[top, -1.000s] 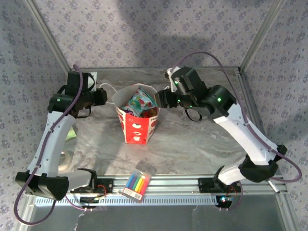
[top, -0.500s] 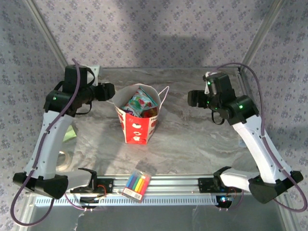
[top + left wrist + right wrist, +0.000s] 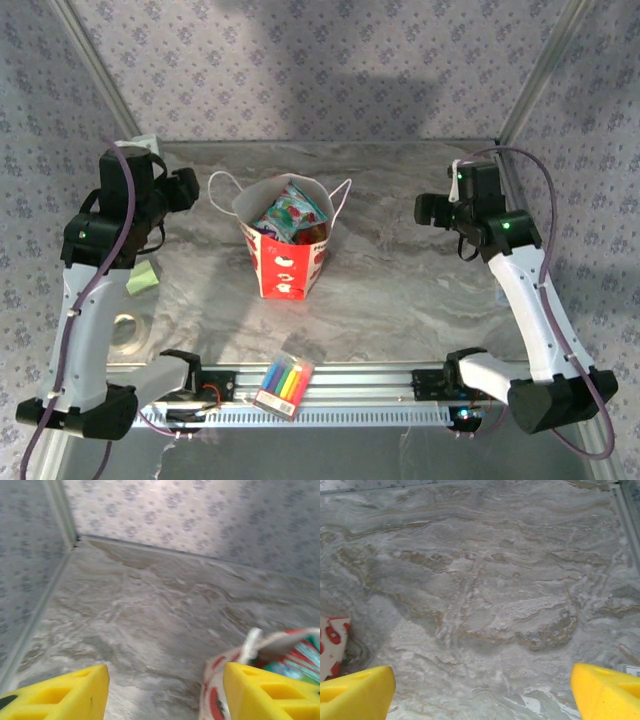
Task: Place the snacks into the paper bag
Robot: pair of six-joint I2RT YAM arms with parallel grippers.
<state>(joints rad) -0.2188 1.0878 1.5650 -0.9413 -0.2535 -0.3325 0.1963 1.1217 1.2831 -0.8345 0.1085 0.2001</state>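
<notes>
The paper bag (image 3: 285, 262), white with red apple prints, stands upright at mid-table with its mouth open. Several foil snacks (image 3: 291, 214) fill it, teal, red and orange ones on top. My left gripper (image 3: 190, 188) hovers open to the bag's left, apart from the string handle (image 3: 222, 186). In the left wrist view the left gripper (image 3: 165, 695) has bare table between its yellow fingers (image 3: 60, 695), with the bag (image 3: 215, 692) and snacks (image 3: 295, 655) by the right one. My right gripper (image 3: 424, 208) is open, well right of the bag; in its wrist view the right gripper (image 3: 480, 695) is empty, the bag (image 3: 330, 640) at far left.
A clear box of coloured markers (image 3: 283, 385) lies on the front rail. A pale green block (image 3: 143, 279) and a tape roll (image 3: 125, 333) sit at the left edge. Patterned walls enclose the marble table (image 3: 400, 290) on three sides.
Both grippers let go of the bag's rim and handles, opened, and drew back outward, the left one leftward, the right one rightward. The bag stays standing with the snacks inside.
</notes>
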